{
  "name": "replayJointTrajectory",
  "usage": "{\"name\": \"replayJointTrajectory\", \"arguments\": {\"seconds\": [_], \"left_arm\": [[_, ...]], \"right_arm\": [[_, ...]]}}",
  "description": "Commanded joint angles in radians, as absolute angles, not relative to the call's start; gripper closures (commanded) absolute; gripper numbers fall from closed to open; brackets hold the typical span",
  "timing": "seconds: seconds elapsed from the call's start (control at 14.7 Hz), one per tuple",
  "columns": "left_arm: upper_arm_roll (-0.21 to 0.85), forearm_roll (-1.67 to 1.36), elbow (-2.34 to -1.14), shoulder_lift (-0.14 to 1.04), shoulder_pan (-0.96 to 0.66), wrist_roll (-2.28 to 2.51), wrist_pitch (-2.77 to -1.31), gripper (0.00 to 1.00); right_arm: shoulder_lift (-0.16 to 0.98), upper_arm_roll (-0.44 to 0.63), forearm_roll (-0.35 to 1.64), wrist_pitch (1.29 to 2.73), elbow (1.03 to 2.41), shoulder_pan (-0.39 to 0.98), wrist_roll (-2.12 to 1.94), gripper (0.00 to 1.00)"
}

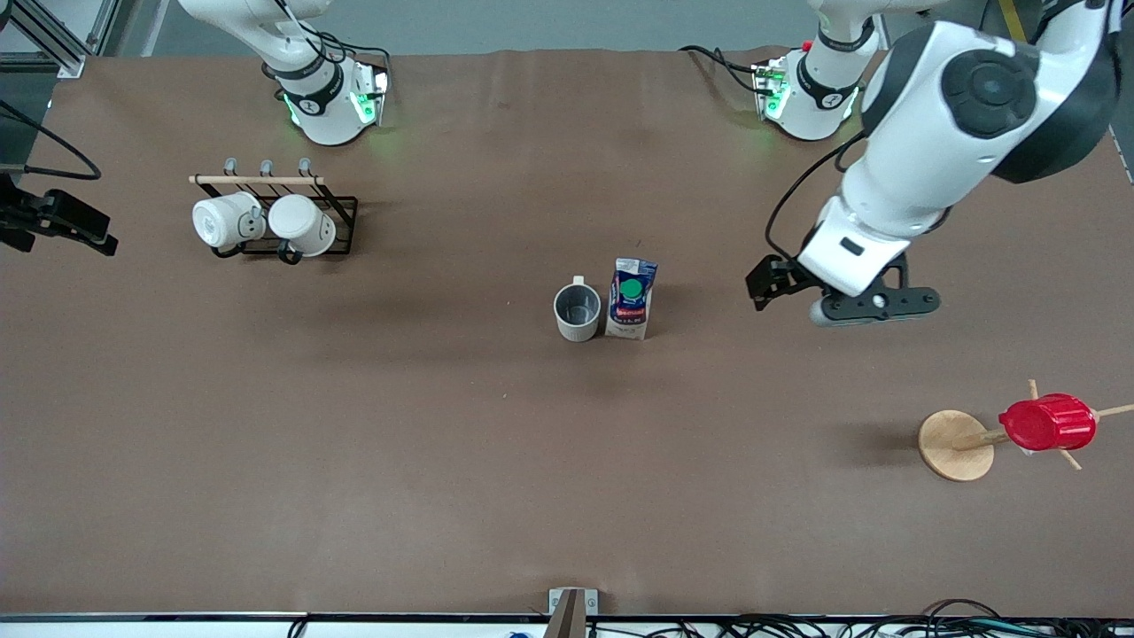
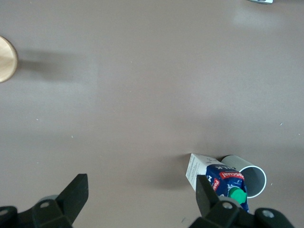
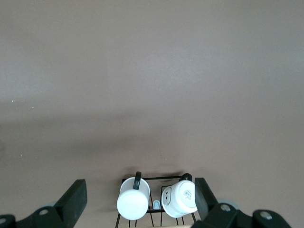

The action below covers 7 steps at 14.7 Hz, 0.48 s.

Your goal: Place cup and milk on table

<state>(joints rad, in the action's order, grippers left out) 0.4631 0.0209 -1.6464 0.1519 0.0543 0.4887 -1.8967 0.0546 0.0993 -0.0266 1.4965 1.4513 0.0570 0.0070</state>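
Observation:
The cup stands upright on the brown table near its middle, touching or almost touching the milk, which stands upright beside it toward the left arm's end. My left gripper is open and empty in the air, over bare table toward the left arm's end from the milk. In the left wrist view the gripper frames bare table, with the milk and the cup by one finger. My right gripper waits at the right arm's end, open and empty.
A black wire rack with two white mugs stands near the right arm's base; both mugs show in the right wrist view. A red ribbed cup hangs on a wooden peg stand at the left arm's end.

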Motion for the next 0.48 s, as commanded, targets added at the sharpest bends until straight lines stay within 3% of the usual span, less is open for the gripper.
{"name": "replayJointTrajectory", "arguments": {"seconds": [0.0,0.41], "left_arm": [[0.468,-0.002,-1.671,0.106,0.086,0.454,-1.887,0.0],[0.404,-0.003,-1.666,0.058,0.097,0.378,-1.867,0.0]], "right_arm": [[0.049,0.084,-0.02,1.491,1.456,0.035,-0.009,0.0],[0.049,0.084,-0.02,1.491,1.456,0.035,-0.009,0.0]]}}
